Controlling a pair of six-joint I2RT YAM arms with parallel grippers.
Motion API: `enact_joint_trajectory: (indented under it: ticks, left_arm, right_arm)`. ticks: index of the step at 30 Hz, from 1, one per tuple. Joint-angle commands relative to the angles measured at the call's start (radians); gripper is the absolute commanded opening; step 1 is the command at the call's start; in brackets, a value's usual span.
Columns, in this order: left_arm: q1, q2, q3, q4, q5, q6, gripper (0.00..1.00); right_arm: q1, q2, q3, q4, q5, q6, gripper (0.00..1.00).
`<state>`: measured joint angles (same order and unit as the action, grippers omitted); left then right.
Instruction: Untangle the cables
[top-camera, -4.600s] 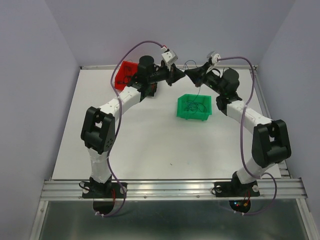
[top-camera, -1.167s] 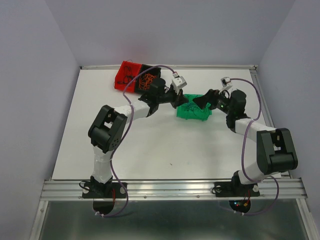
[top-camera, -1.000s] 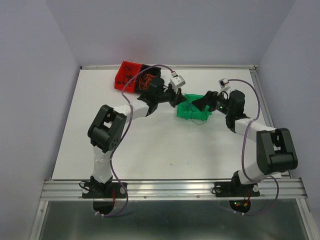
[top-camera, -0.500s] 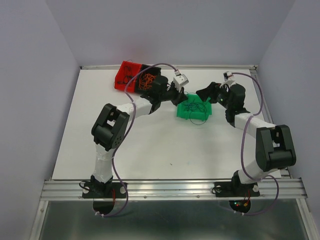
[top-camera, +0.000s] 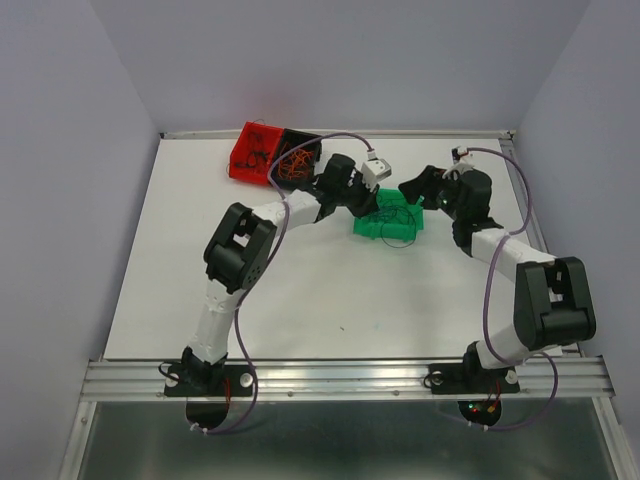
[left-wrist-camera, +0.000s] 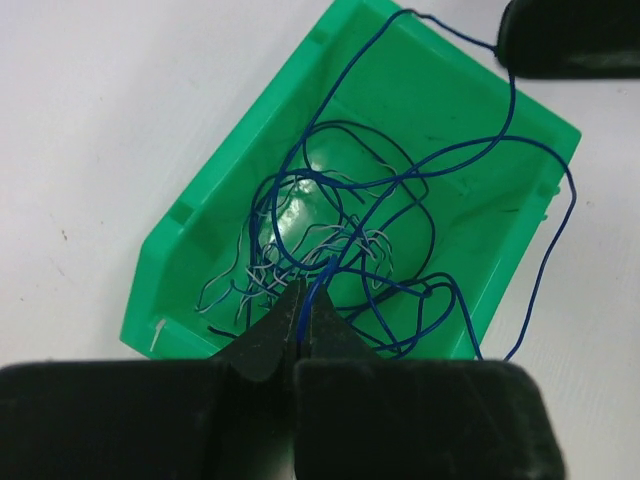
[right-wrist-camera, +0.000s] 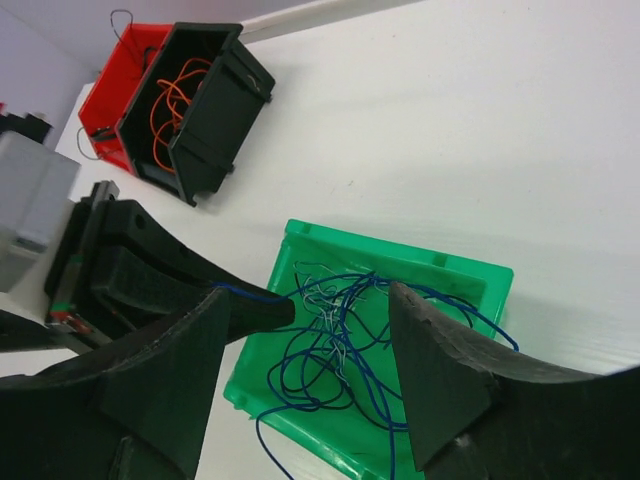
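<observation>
A tangle of thin blue cables (left-wrist-camera: 400, 215) with a few white strands lies in the green bin (left-wrist-camera: 180, 220). My left gripper (left-wrist-camera: 305, 292) is shut on one blue cable above the bin's near-left part. In the top view the left gripper (top-camera: 372, 198) hangs over the green bin (top-camera: 385, 234) at its left end. My right gripper (top-camera: 412, 186) stands open over the bin's far right side. In the right wrist view the right gripper (right-wrist-camera: 310, 295) straddles the blue cables (right-wrist-camera: 330, 350) without touching them. One blue loop (left-wrist-camera: 560, 250) hangs over the bin's wall onto the table.
A red bin (top-camera: 250, 152) and a black bin (top-camera: 303, 148) stand side by side at the back left. Orange cables (right-wrist-camera: 170, 95) fill the black bin (right-wrist-camera: 215, 110). White table surface surrounds the bins; walls close in on both sides.
My left gripper moved down over the green bin, still shut on the blue cable. My right gripper moved down and its jaws opened.
</observation>
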<state>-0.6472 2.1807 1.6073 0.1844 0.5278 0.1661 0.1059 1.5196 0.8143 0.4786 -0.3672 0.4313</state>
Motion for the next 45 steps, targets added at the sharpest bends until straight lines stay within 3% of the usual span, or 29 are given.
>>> enact_joint_trajectory:
  ticks: [1, 5, 6, 7, 8, 11, 18, 23, 29, 31, 36, 38, 41, 45]
  left_arm:
    - [-0.025, -0.001, 0.078, -0.092, -0.051, 0.061, 0.02]
    - [-0.049, -0.012, 0.095, -0.151, -0.118, 0.099, 0.11]
    - [-0.052, -0.016, 0.098, -0.160, -0.142, 0.102, 0.26]
    - [-0.055, -0.024, 0.101, -0.171, -0.147, 0.108, 0.30]
    - [-0.060, -0.027, 0.102, -0.180, -0.155, 0.108, 0.43]
    - [-0.063, -0.051, 0.100, -0.175, -0.178, 0.110, 0.54]
    - [-0.066, -0.102, 0.100, -0.169, -0.204, 0.119, 0.66]
    - [-0.068, -0.168, 0.071, -0.166, -0.232, 0.139, 0.66]
    - [-0.069, -0.271, -0.015, -0.160, -0.282, 0.161, 0.66]
    - [-0.068, -0.309, -0.035, -0.161, -0.296, 0.171, 0.79]
    - [-0.068, -0.386, -0.093, -0.201, -0.371, 0.194, 0.79]
    - [-0.065, -0.470, -0.172, -0.160, -0.416, 0.214, 0.80]
    - [-0.052, -0.629, -0.288, -0.076, -0.511, 0.208, 0.99]
    - [0.003, -0.905, -0.562, 0.078, -0.600, 0.201, 0.99]
  right_arm:
    - [0.000, -0.064, -0.033, 0.005, 0.071, -0.028, 0.70]
    - [0.000, -0.065, -0.035, -0.021, 0.114, -0.035, 0.71]
    - [0.000, -0.064, -0.035, -0.024, 0.120, -0.035, 0.71]
    - [0.000, -0.064, -0.037, -0.026, 0.126, -0.034, 0.71]
    - [0.000, -0.065, -0.038, -0.026, 0.131, -0.034, 0.71]
    - [0.000, -0.076, -0.044, -0.026, 0.139, -0.026, 0.71]
    - [0.000, -0.102, -0.047, -0.069, 0.171, -0.017, 0.72]
    - [0.000, -0.099, -0.018, -0.167, 0.218, -0.022, 0.73]
    - [0.000, -0.104, -0.038, -0.202, 0.286, 0.003, 0.81]
    - [0.000, -0.108, -0.046, -0.204, 0.313, 0.012, 0.83]
    - [0.000, -0.121, -0.059, -0.201, 0.327, 0.014, 0.84]
    - [0.000, -0.174, -0.102, -0.160, 0.298, -0.005, 0.86]
    - [0.000, -0.255, -0.165, -0.094, 0.329, 0.020, 0.93]
    - [0.002, -0.425, -0.288, -0.037, 0.347, 0.018, 0.97]
